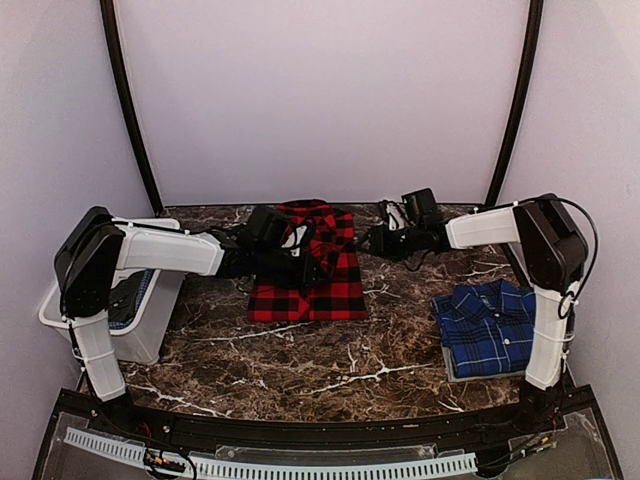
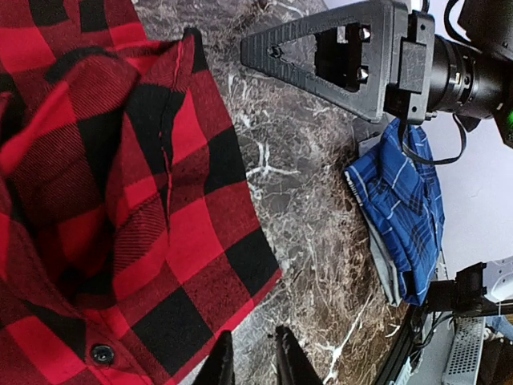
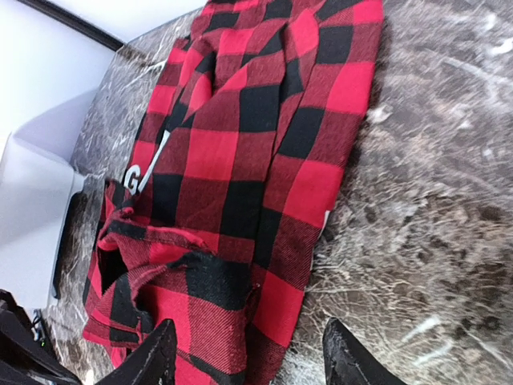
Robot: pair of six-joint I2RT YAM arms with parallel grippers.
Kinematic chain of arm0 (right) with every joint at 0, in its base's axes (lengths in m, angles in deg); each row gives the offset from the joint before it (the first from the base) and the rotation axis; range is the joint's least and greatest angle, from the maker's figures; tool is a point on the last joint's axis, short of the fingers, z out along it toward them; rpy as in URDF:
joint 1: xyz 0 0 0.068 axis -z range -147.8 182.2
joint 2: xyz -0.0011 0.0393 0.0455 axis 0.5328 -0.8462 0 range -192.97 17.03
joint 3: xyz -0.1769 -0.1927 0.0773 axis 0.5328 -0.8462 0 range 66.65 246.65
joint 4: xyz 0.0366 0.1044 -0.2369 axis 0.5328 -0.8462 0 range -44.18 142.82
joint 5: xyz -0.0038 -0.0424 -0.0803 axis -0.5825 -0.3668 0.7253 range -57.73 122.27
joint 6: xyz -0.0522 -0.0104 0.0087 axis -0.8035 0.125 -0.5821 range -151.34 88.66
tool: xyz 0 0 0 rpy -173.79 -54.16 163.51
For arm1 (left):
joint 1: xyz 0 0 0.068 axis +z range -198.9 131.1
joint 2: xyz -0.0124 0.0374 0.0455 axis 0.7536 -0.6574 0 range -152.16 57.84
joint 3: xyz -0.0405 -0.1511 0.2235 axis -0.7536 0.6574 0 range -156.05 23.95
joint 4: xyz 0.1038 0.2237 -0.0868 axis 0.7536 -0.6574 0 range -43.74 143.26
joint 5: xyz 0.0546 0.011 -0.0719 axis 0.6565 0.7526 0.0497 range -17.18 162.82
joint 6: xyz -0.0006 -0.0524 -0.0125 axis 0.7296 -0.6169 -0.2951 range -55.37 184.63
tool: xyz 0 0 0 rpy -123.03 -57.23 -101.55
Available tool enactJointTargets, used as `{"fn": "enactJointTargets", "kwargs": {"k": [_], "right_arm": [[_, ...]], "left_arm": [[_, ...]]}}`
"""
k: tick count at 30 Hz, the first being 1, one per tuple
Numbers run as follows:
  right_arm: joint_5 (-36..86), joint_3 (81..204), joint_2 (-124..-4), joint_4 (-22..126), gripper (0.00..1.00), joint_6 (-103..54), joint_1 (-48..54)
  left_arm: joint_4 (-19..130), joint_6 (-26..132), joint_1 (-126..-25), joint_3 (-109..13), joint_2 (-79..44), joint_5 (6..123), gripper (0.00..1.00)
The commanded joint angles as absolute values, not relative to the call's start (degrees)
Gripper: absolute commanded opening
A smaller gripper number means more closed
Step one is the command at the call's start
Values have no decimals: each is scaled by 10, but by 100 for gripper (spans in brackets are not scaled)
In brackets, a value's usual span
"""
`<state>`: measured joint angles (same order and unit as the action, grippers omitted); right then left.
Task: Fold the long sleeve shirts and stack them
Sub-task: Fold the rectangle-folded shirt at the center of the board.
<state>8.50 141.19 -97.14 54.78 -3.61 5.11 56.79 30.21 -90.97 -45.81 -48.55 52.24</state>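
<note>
The red-and-black check shirt [image 1: 312, 270] lies partly folded at the middle back of the table; it also shows in the left wrist view [image 2: 120, 200] and the right wrist view [image 3: 248, 144]. The blue plaid shirt [image 1: 490, 325] lies folded at the right; it also shows in the left wrist view [image 2: 405, 208]. My left gripper [image 1: 305, 258] hovers over the red shirt's right edge, its jaws [image 2: 255, 365] only slightly apart with bare marble between them. My right gripper [image 1: 378, 240] is open and empty [image 3: 252, 361], over the red shirt's right side.
A white bin [image 1: 120, 310] with blue cloth inside stands at the left edge. The marble table top [image 1: 330, 370] runs in front of the shirts. Black frame poles rise at the back corners. The right gripper's black finger [image 2: 321, 56] sits close to the left gripper.
</note>
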Motion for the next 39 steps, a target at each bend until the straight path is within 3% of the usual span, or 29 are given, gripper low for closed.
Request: {"fn": "enactJointTargets", "kwargs": {"k": [1,12,21,24,30,39], "right_arm": [[-6,1427,-1009,607,58,-30,50],[-41,1488,-1058,626,53,-14,51],[-52,1468,-1036,661,12,10,47],[-42,1450,-1011,666,2,6,36],[-21,1425,-961,651,0,-21,-16],[12,1448,-991,581,0,-65,-93]], "left_arm": [[528,327,-928,-500,-527,528,16],[443,299,-917,-611,-609,658,18],[467,251,-878,-615,-622,644,21],[476,235,-866,-611,-627,633,21],[510,208,-847,-585,-632,600,21],[568,183,-839,-557,-647,564,21]]}}
